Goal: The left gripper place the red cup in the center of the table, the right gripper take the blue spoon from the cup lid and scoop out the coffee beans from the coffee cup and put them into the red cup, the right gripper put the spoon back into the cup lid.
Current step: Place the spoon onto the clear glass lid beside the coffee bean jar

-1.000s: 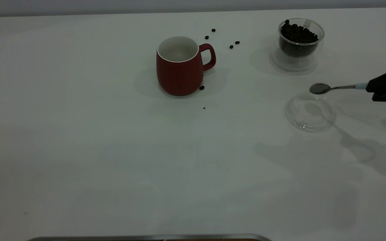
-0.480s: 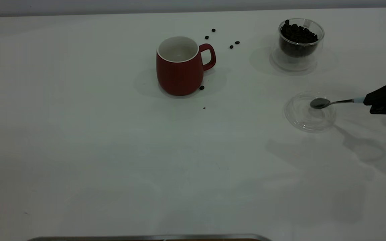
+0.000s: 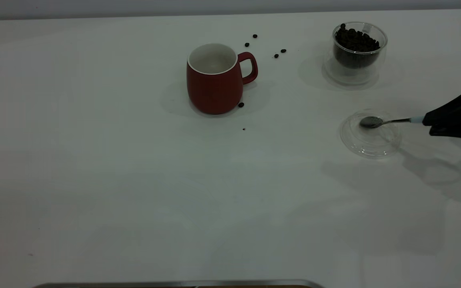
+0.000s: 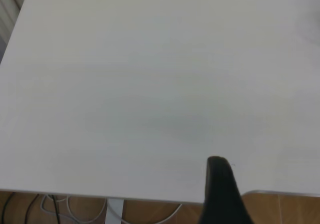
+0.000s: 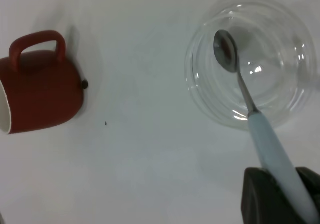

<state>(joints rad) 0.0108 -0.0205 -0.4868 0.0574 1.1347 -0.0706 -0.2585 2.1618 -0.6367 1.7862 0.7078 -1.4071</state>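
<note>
Shifted further over the clear cup lid (image 3: 370, 138), the pale-blue-handled spoon (image 3: 386, 121) remains clenched in the right gripper (image 3: 428, 122) fingers

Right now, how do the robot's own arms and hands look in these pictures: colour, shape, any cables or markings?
The right hand is matte black and wedge-shaped, narrowing toward its tip; from the wrist its two fingers are blocky, dark and plain. Of the left hand, only one slim, round-tipped black finger shows. No markings or cables are visible on either; the white cables under the table edge are not on the arms.
</note>
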